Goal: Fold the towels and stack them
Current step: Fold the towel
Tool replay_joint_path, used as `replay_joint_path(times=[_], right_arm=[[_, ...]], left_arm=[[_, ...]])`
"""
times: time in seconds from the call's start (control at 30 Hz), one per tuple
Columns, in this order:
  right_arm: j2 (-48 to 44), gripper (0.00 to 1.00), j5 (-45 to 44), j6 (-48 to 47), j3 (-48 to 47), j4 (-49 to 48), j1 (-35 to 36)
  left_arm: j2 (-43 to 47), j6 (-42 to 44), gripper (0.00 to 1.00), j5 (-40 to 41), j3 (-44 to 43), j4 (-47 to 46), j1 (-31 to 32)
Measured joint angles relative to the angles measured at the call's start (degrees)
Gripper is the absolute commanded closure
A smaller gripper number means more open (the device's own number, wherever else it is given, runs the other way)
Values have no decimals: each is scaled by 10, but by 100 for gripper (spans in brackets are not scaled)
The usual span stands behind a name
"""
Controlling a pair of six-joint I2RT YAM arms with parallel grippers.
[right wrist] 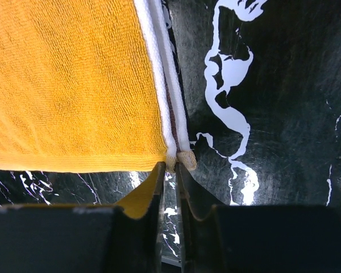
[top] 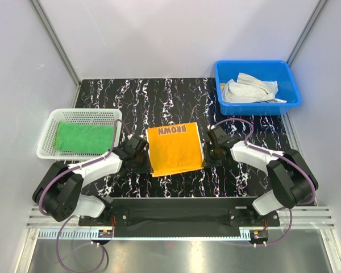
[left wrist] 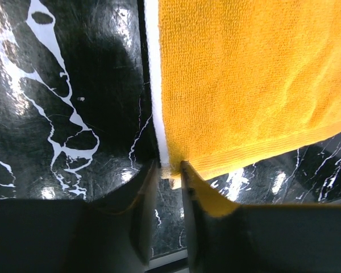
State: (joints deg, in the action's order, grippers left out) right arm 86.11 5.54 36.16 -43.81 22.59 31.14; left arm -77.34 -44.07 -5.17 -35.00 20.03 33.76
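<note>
Black marbled tabletop [top: 159,96] carries the orange-yellow towel [top: 174,149] flat at centre, mid-fold by my reckoning. The left pincer [left wrist: 166,170] and right pincer [right wrist: 169,168] sit narrowed at its near corners, though I cannot tell if they grip. A green towel [top: 82,138] lies folded in the white basket [top: 45,139] at nine o'clock, and pale towels [top: 250,90] wait crumpled in the blue bin [top: 256,67] at one o'clock.

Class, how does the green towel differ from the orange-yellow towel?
The green towel lies folded in the white basket; the orange-yellow towel lies on the table. The green one is plain, the orange-yellow one printed BROWN. No gripper touches the green one; the left gripper and right gripper pinch the orange-yellow one's corners. Both are soft cloths.
</note>
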Motion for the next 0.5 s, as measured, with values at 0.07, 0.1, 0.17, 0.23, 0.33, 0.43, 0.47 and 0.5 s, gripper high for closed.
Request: replay_joint_path(times=[0.07, 0.1, 0.17, 0.23, 0.33, 0.43, 0.47, 0.5], right_arm=[[0, 86, 0, 2, 1, -3, 1], [0, 88, 0, 3, 2, -4, 1], [0, 90, 0, 4, 2, -4, 3], [-1, 92, 0, 3, 2, -4, 4], [-3, 93, -2, 3, -1, 4, 4], [-10, 95, -6, 3, -9, 15, 4], [-14, 96, -7, 3, -11, 17, 4], [-17, 96, -9, 3, -12, 19, 4]], left_arm=[[0, -3, 88, 0, 3, -4, 1], [0, -5, 99, 0, 4, -4, 1], [0, -6, 100, 0, 4, -4, 1], [0, -5, 100, 1, 2, 0, 1], [0, -3, 100, 8, -12, 19, 1], [1, 2, 100, 14, -33, 36, 1], [2, 3, 100, 14, -37, 39, 1], [4, 3, 100, 16, -41, 42, 1]])
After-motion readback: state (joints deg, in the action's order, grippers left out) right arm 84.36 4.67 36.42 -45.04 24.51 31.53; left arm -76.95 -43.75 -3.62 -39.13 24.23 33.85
